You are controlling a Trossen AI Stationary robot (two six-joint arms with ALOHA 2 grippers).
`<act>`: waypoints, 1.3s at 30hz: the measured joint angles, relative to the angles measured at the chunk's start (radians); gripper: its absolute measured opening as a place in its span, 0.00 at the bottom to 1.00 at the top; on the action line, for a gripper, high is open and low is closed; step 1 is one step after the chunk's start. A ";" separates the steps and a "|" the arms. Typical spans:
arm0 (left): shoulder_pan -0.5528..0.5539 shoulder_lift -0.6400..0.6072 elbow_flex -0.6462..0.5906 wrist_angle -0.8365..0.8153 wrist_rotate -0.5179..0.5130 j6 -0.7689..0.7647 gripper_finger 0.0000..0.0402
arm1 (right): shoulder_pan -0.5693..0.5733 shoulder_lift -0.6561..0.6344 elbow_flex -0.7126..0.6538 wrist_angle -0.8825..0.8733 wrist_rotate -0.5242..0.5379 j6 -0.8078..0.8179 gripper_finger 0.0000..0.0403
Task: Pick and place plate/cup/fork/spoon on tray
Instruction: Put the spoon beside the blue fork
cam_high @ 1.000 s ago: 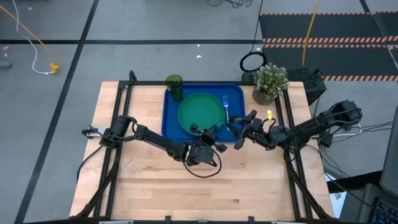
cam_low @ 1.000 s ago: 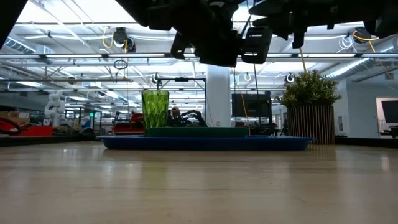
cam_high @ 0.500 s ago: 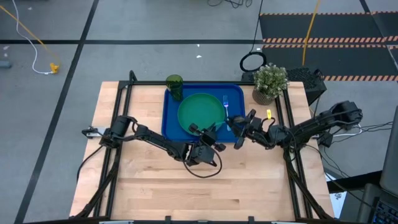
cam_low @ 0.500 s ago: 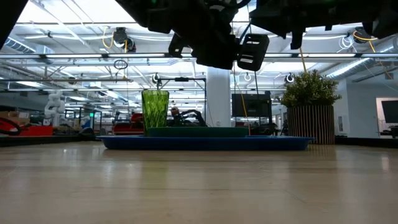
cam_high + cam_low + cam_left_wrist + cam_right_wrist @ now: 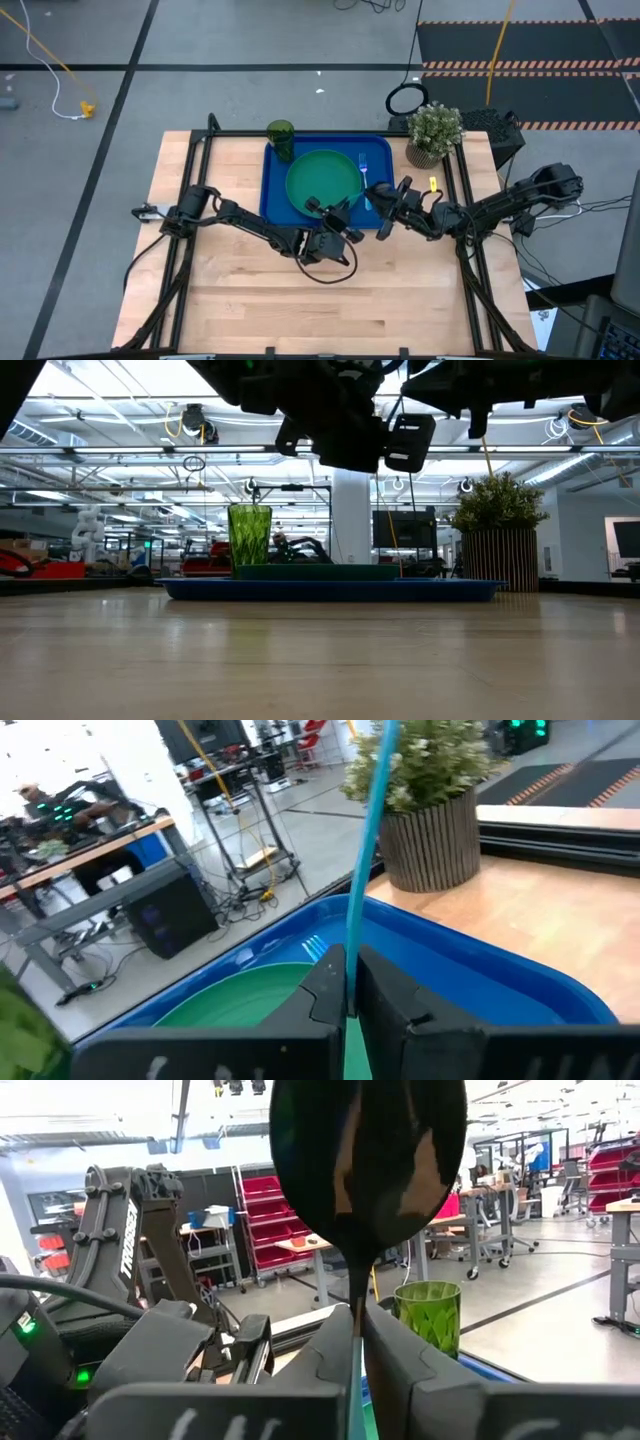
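Observation:
The blue tray (image 5: 275, 190) lies at the table's far middle. On it lies the green plate (image 5: 322, 177), and the cup (image 5: 280, 133) stands at its far left corner. The fork (image 5: 362, 167) lies on the tray to the right of the plate. The spoon (image 5: 367, 203) is held in the air over the tray's near right part, between both grippers. My left gripper (image 5: 340, 212) is shut on its light-blue handle. My right gripper (image 5: 381, 197) is shut on it just below its dark bowl (image 5: 365, 1160). My left gripper pinches the spoon's light-blue handle (image 5: 349, 982) between its two fingers, coming from the table's near left. The fingers lie across the handle, which runs on past them. The spoon is clear of the tray. My right gripper pinches the spoon's neck (image 5: 356, 1295), just below the dark bowl, between its two fingers, coming from the table's right. The bowl stands out beyond the fingers. The spoon is clear of the tray.
A potted plant (image 5: 434, 133) stands at the table's far right, beside the tray. A small yellow piece (image 5: 433, 184) lies near the right arm. Bare wood spreads over the table's near half (image 5: 300, 310).
My right gripper has closed on the spoon's neck, with the spoon still over the tray's near right part.

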 joint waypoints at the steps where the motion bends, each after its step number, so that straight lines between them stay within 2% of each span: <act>1: 0.000 0.000 0.000 -0.001 0.013 0.007 0.06 | 0.000 0.000 0.000 0.000 0.000 0.000 0.02; 4: -0.001 0.000 0.000 -0.002 0.047 0.030 0.13 | 0.000 0.000 0.000 0.000 0.000 -0.001 0.01; 11: -0.012 0.000 0.000 -0.001 0.056 0.005 0.34 | 0.000 -0.014 0.000 -0.001 0.001 -0.046 0.01; 15: -0.026 -0.010 -0.001 -0.007 0.077 0.023 0.41 | 0.000 -0.031 0.000 -0.022 0.000 -0.053 0.01; 23: -0.054 -0.071 -0.001 -0.039 0.084 0.065 0.42 | 0.000 -0.102 0.000 -0.115 0.001 -0.042 0.00; 29: -0.071 -0.132 -0.001 -0.169 0.083 0.052 0.42 | -0.001 -0.175 0.000 -0.178 0.001 -0.019 0.00; 39: -0.103 -0.217 0.000 -0.453 0.079 -0.099 0.42 | 0.000 -0.318 0.000 -0.343 0.001 0.036 0.00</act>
